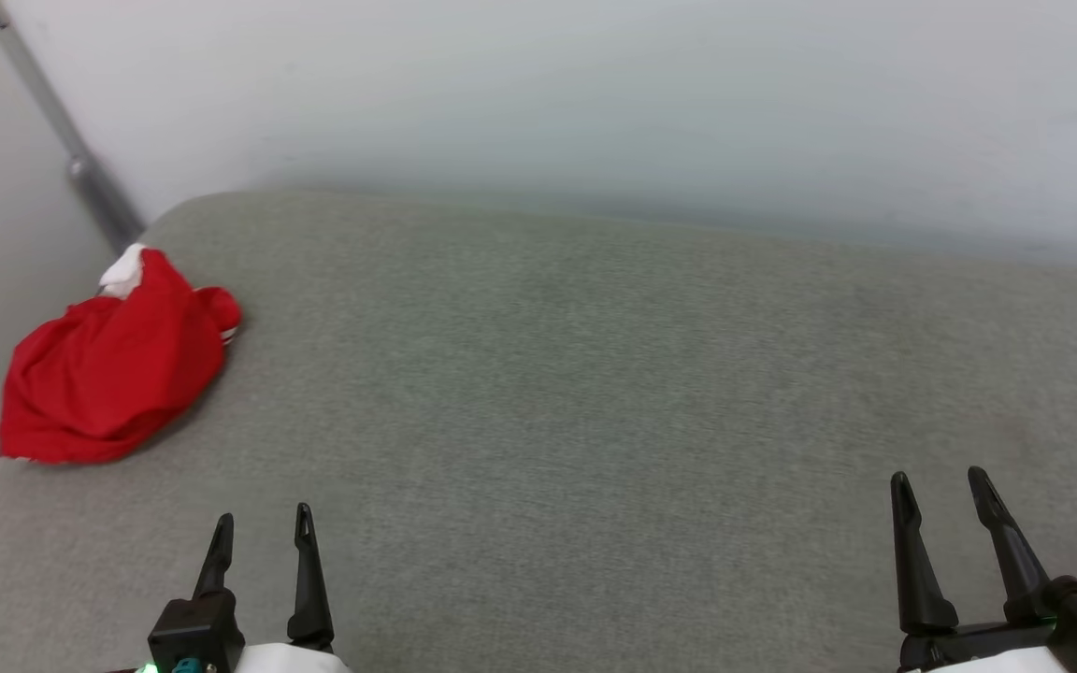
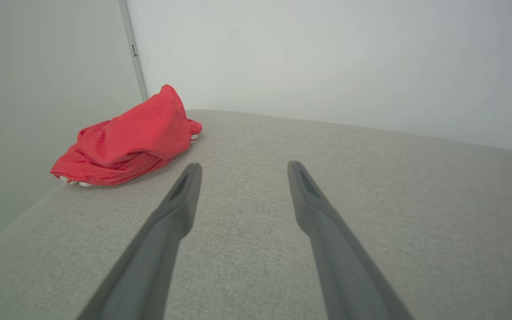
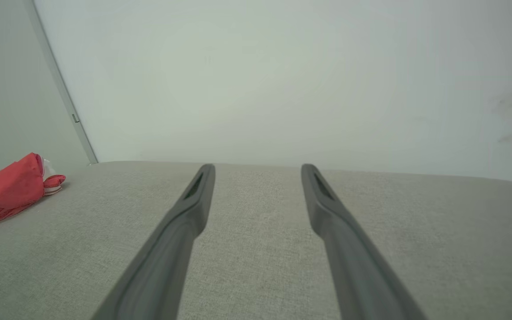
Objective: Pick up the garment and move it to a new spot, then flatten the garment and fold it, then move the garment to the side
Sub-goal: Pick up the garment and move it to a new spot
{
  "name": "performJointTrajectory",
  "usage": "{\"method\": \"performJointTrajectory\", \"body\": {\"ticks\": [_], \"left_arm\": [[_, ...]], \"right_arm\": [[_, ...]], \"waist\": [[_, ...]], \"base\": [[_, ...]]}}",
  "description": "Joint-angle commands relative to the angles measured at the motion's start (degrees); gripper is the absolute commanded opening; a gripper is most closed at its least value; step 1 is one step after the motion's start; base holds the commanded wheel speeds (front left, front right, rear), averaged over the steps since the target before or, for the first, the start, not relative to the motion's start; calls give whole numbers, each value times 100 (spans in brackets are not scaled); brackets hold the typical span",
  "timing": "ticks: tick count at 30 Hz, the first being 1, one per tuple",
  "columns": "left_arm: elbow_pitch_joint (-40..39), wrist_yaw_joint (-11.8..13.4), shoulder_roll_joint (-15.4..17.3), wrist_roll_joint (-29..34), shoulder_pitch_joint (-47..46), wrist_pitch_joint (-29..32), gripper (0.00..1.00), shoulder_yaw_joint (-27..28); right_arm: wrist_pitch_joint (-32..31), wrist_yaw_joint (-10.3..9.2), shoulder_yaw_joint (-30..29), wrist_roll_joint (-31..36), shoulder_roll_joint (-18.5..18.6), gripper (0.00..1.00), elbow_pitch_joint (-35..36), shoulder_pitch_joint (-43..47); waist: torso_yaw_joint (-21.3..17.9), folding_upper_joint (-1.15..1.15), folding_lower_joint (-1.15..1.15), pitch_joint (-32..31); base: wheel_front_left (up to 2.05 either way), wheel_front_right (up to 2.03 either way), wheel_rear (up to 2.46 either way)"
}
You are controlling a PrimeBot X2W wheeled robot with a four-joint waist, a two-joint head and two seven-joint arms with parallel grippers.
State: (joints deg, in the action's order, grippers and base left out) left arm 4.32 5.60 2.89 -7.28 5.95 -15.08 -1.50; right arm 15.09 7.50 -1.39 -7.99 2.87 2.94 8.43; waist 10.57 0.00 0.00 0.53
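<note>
Soft, even, diffuse light brightens all three views. The crumpled red fabric garment (image 1: 113, 374) throws only a faint shadow onto the grey woven cushion (image 1: 595, 421). In the left wrist view the long dark fingers (image 2: 167, 231) blur toward the bottom edge

The garment (image 1: 113, 374) is soft red cloth, matt and rumpled, with a bit of white cloth poking out. The pad (image 1: 595, 393) under it is grey woven fabric, slightly coarse, no shine. The left gripper (image 1: 263, 514) and right gripper (image 1: 939, 475) have dark, smooth, matt fingers, plastic by the look. The wall (image 1: 595, 93) is smooth and matt.
</note>
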Motion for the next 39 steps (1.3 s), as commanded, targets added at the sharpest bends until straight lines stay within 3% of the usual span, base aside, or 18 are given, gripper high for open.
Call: {"method": "performJointTrajectory", "body": {"ticks": [1, 12, 24, 33, 39], "left_arm": [[-6, 28, -3, 9, 61, -14, 100, 46], [9, 8, -3, -105, 36, -14, 100, 319], [93, 61, -4, -146, 52, -14, 100, 393], [87, 41, -4, -207, 83, -15, 100, 559], [219, -205, -2, -29, -230, -14, 100, 751]], "right_arm": [[12, -2, 14, 49, 1, 100, 27, 68], [12, -2, 44, 112, 2, 100, 85, 119], [12, -2, 91, 197, 2, 100, 116, 146], [12, -2, 172, 269, 2, 100, 84, 15], [12, -2, 160, 282, 2, 100, 133, 3]], "waist": [[307, 0, 0, 5], [1101, 0, 0, 13], [1709, 0, 0, 44], [1777, 0, 0, 114], [1727, 0, 0, 143]], "base": [[0, 0, 0], [0, 0, 0], [0, 0, 0], [0, 0, 0], [0, 0, 0]]}}
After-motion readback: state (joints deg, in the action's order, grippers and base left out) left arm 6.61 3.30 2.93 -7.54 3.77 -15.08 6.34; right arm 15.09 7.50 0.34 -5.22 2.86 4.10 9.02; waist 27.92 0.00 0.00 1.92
